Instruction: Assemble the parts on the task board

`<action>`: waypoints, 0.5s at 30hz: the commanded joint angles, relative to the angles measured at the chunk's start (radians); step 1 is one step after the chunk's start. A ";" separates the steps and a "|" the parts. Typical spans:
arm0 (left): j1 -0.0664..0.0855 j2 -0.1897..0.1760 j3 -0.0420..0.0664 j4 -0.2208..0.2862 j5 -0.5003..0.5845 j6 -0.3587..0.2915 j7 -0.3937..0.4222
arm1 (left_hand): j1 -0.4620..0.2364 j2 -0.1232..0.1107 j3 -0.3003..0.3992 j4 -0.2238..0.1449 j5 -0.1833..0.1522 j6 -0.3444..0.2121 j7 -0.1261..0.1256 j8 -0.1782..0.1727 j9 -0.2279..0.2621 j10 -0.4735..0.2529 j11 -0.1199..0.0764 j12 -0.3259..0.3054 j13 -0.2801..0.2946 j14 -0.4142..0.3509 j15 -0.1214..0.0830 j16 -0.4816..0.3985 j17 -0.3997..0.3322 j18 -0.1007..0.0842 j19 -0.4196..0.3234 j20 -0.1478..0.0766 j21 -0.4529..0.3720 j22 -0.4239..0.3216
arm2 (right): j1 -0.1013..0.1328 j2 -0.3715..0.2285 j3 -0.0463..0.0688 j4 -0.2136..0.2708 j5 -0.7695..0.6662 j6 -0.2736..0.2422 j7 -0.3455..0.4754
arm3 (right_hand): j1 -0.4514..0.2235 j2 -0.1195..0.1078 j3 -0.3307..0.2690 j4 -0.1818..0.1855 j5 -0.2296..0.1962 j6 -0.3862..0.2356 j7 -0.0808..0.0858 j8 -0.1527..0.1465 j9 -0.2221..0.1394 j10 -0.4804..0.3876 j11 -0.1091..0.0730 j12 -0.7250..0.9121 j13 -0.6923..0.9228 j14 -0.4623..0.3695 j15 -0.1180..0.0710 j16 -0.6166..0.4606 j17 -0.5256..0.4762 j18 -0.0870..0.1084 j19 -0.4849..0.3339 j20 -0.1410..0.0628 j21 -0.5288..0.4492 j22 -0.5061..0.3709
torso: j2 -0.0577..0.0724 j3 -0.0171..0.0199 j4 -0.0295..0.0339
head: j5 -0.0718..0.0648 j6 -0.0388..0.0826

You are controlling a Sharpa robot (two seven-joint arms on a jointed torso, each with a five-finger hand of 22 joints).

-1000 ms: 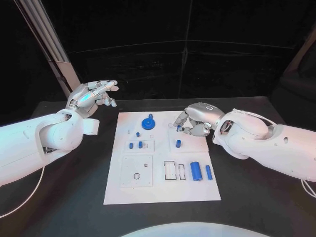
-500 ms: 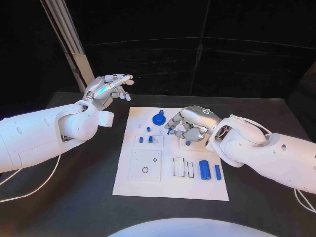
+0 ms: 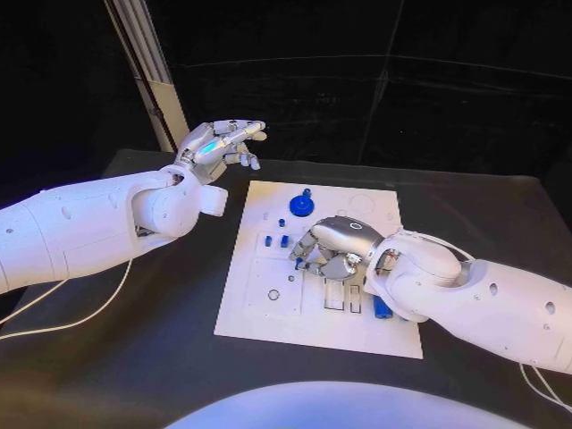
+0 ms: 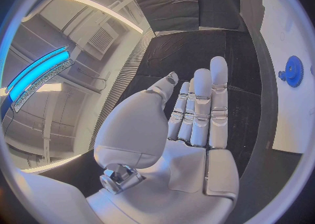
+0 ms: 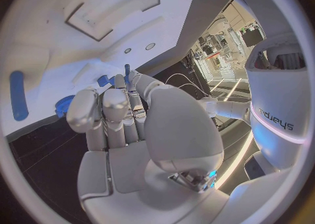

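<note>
Hovering my right hand (image 3: pixel 332 248), fingers curled together, holding a small blue part, mid-frame over the task board (image 3: pixel 263 319); careless descent could scatter small blue parts (image 3: pixel 276 240). My left hand (image 3: pixel 222 143) is spread, empty, upper left.

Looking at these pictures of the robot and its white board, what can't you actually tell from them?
- Which small blue part the right hand holds: in the head view only a bit of it shows between its fingertips; the right wrist view shows blue bits by the fingertips, unclear.
- What lies on the task board beneath that hand and forearm: covered in the head view.
- The blue gear: squeezed at the rim of the left wrist view, details lost.
- The left hand is raised, holding nothing.
</note>
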 commanded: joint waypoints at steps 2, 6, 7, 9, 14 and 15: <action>0.002 0.003 0.001 -0.001 -0.005 -0.009 0.030 | 0.000 -0.012 -0.006 0.001 0.004 -0.004 0.003 0.003 -0.001 -0.010 0.001 0.004 -0.001 -0.003 -0.002 0.006 -0.001 0.012 -0.001 -0.001 0.007 0.001 | -0.005 0.013 -0.005 -0.006 -0.070 0.036 -0.021 | -0.003 -0.003 0.006 0.002 0.005 0.001 0.004 0.004 0.000 -0.003 0.003 -0.003 0.000 0.008 0.009 0.002 -0.002 -0.018 0.003 0.005 0.005 0.001 | 0.000 0.0012 -0.0032 | 0.007 -0.007; 0.003 0.003 0.001 -0.001 -0.005 -0.012 0.032 | 0.000 -0.012 -0.006 0.001 0.004 -0.004 0.003 0.003 -0.001 -0.010 0.001 0.004 -0.001 -0.003 -0.002 0.006 -0.001 0.012 -0.001 -0.001 0.007 0.001 | -0.011 0.022 -0.007 -0.012 -0.079 0.038 -0.027 | -0.003 -0.003 0.006 0.002 0.005 0.001 0.004 0.004 0.000 -0.003 0.003 -0.003 0.000 0.008 0.009 0.002 -0.002 -0.018 0.003 0.005 0.005 0.001 | 0.001 0.0024 -0.0020 | 0.011 -0.011; 0.003 0.003 0.001 -0.001 -0.005 -0.012 0.031 | 0.000 -0.012 -0.006 0.001 0.004 -0.004 0.003 0.003 -0.001 -0.010 0.001 0.004 -0.001 -0.003 -0.002 0.006 -0.001 0.012 -0.001 -0.001 0.007 0.001 | -0.012 0.024 -0.008 -0.013 -0.081 0.038 -0.027 | -0.003 -0.003 0.006 0.002 0.005 0.001 0.004 0.004 0.000 -0.003 0.003 -0.003 0.000 0.008 0.009 0.002 -0.002 -0.018 0.003 0.005 0.005 0.001 | 0.001 0.0019 -0.0019 | 0.012 -0.011; 0.003 0.004 0.001 -0.001 -0.005 -0.012 0.031 | 0.000 -0.012 -0.006 0.001 0.004 -0.004 0.003 0.003 -0.001 -0.010 0.001 0.004 -0.001 -0.003 -0.002 0.006 -0.001 0.012 -0.001 -0.001 0.007 0.001 | -0.014 0.028 -0.008 -0.015 -0.083 0.038 -0.028 | -0.003 -0.004 0.007 0.002 0.007 0.001 0.004 0.005 0.000 -0.003 0.002 -0.002 0.000 0.008 0.009 0.003 -0.001 -0.018 0.003 0.005 0.006 0.001 | 0.001 0.0017 -0.0023 | 0.015 -0.013; 0.003 0.004 0.001 -0.002 -0.005 -0.011 0.029 | -0.001 -0.013 -0.007 0.002 0.006 -0.005 0.003 0.003 -0.001 -0.010 0.002 0.004 -0.002 -0.003 -0.001 0.007 -0.001 0.012 -0.002 -0.001 0.008 0.001 | -0.017 0.036 -0.009 -0.022 -0.089 0.036 -0.029 | -0.003 -0.004 0.007 0.002 0.007 0.001 0.004 0.005 0.000 -0.003 0.002 -0.002 0.000 0.008 0.009 0.003 -0.001 -0.018 0.003 0.005 0.006 0.001 | 0.002 0.0031 -0.0037 | 0.020 -0.015; 0.003 0.004 0.001 -0.002 -0.005 -0.010 0.029 | -0.001 -0.013 -0.007 0.002 0.006 -0.005 0.003 0.003 -0.001 -0.010 0.002 0.004 -0.002 -0.003 -0.001 0.007 -0.001 0.012 -0.002 -0.001 0.008 0.001 | -0.018 0.037 -0.009 -0.023 -0.090 0.034 -0.030 | -0.003 -0.004 0.007 0.002 0.007 0.001 0.004 0.005 0.000 -0.003 0.002 -0.002 0.000 0.008 0.009 0.003 -0.001 -0.018 0.003 0.005 0.006 0.001 | 0.002 0.0034 -0.0038 | 0.021 -0.015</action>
